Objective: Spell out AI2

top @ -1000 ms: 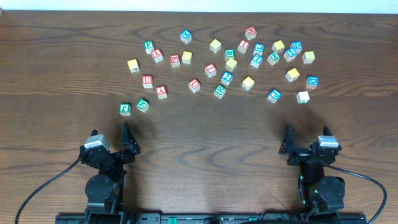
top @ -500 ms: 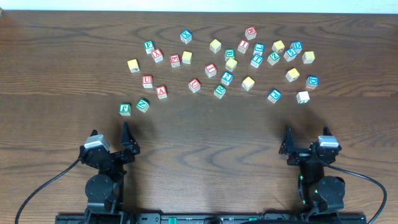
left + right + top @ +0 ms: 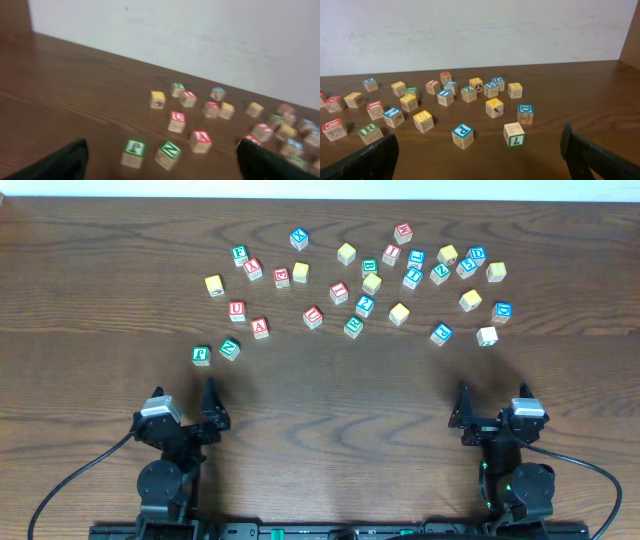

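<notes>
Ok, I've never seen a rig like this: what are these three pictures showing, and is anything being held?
Two robot arms sit at a wooden table, each ending in a two-finger gripper. One picture looks straight down; the other two come from wrist cameras, the dark shapes in their bottom corners being the fingers. Scattered on it lie wooden letter blocks, among them a red A block. The left gripper and right gripper are open, holding nothing.

Lettered wooden blocks [image 3: 423,121] scattered over the brown surface [image 3: 560,85], blue P block [image 3: 462,136] nearest; the right claw [image 3: 479,145] has its fingers [image 3: 370,157] spread wide
</notes>
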Controlling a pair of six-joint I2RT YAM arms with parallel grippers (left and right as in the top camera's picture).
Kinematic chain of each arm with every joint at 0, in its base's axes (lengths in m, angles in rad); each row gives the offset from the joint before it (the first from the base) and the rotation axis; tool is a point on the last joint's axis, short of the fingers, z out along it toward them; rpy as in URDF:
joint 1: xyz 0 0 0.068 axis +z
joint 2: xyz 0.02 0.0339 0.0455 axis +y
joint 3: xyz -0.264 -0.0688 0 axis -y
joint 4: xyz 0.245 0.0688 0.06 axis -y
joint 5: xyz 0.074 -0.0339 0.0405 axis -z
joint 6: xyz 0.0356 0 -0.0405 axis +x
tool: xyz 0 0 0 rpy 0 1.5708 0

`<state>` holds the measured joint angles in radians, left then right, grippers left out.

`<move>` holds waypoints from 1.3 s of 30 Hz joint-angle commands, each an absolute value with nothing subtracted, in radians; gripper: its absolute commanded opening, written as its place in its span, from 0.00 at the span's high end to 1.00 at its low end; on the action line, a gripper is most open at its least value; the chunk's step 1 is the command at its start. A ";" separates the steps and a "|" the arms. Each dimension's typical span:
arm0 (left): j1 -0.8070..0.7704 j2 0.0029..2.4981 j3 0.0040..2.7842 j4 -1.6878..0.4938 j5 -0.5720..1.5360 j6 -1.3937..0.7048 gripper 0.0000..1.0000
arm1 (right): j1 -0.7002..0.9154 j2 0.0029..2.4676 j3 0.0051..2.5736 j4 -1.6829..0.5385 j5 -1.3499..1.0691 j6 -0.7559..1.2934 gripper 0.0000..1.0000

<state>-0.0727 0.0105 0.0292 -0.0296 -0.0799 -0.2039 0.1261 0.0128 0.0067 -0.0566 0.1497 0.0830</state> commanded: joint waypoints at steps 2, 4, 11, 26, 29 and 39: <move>-0.068 0.043 0.138 -0.092 -0.018 -0.202 0.02 | 0.116 0.007 0.006 -0.061 0.150 0.081 0.01; -0.068 0.102 0.220 -0.146 -0.018 -0.200 0.02 | 0.116 0.007 0.006 -0.061 0.150 0.081 0.01; -0.068 0.580 0.659 -0.350 0.009 -0.191 0.02 | 0.116 0.007 0.006 -0.061 0.150 0.081 0.01; -0.068 1.352 1.337 -0.720 0.098 -0.113 0.02 | 0.116 0.007 0.006 -0.061 0.150 0.081 0.01; -0.068 1.414 1.337 -0.702 0.110 -0.135 0.02 | 0.116 0.007 0.006 -0.061 0.150 0.081 0.01; -0.069 1.558 1.369 -0.778 0.120 -0.213 0.02 | 0.116 0.007 0.006 -0.061 0.150 0.081 0.01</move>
